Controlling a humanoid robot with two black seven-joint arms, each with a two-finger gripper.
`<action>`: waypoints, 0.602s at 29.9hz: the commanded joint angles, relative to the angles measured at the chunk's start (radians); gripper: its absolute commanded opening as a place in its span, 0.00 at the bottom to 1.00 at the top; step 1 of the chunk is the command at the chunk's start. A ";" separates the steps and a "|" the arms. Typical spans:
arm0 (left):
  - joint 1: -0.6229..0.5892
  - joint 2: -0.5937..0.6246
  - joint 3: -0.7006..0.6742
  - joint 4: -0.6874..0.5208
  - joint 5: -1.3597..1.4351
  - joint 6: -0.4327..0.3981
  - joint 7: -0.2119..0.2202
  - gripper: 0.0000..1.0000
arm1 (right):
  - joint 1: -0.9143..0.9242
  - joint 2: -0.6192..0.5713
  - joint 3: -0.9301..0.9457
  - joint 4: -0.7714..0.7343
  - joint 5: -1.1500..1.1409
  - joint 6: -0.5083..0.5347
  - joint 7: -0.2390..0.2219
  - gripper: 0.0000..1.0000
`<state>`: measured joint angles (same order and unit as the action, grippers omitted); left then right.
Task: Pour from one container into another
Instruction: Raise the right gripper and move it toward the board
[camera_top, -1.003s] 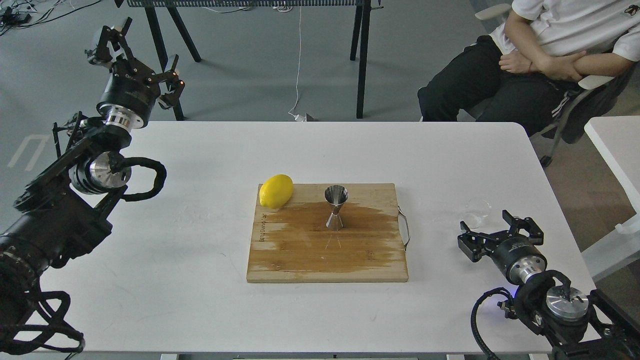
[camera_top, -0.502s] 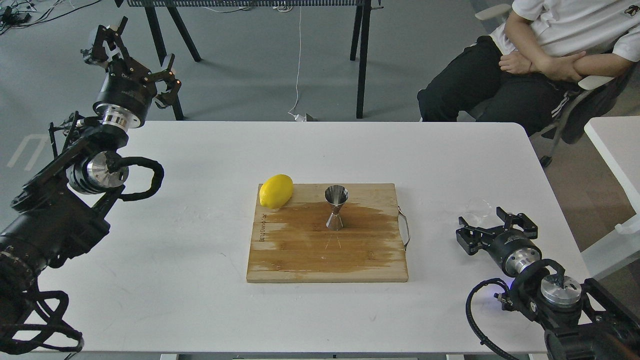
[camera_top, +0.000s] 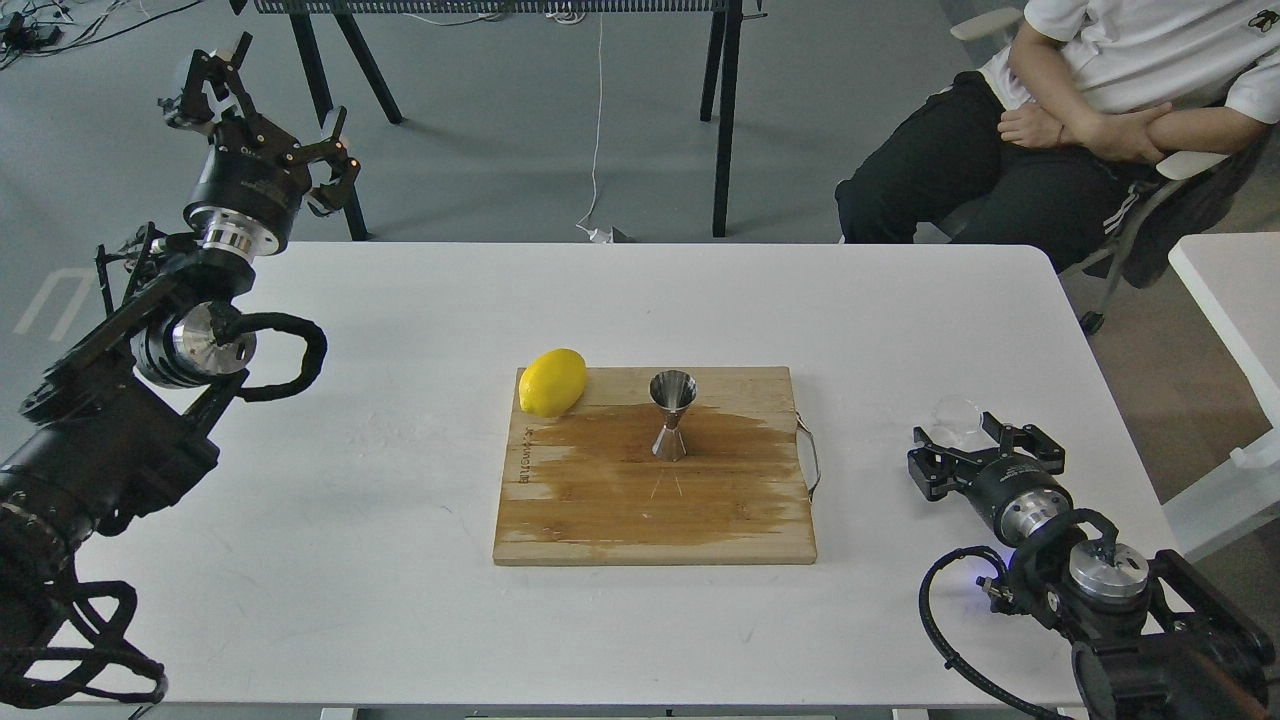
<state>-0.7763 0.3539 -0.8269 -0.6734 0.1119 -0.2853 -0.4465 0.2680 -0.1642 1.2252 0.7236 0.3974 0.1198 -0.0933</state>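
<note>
The right claw (camera_top: 972, 447) lies low over the white surface (camera_top: 400, 560), its fingers spread wide. The glass cup (camera_top: 957, 415) stands just beyond its tips, between the two fingers' lines but not gripped. Well to that claw's left, the jigger (camera_top: 672, 415) stands upright on the wet board (camera_top: 655, 510), with a lemon (camera_top: 552, 382) on the board's far-left corner. The left claw (camera_top: 255, 125) hangs raised past the surface's far-left edge, fingers spread wide and empty.
</note>
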 joint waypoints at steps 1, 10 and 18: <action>-0.001 -0.001 0.000 0.000 0.000 0.000 0.000 1.00 | 0.000 0.003 0.002 -0.003 0.000 0.003 0.000 0.62; -0.003 0.000 0.000 0.000 0.000 0.000 0.000 1.00 | 0.004 0.011 0.001 0.011 0.000 0.011 0.000 0.36; -0.003 0.007 0.000 -0.002 0.000 0.001 0.000 1.00 | -0.009 -0.024 -0.015 0.176 -0.002 -0.008 -0.002 0.31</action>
<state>-0.7795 0.3570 -0.8269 -0.6734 0.1118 -0.2851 -0.4465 0.2665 -0.1619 1.2137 0.8068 0.3982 0.1256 -0.0948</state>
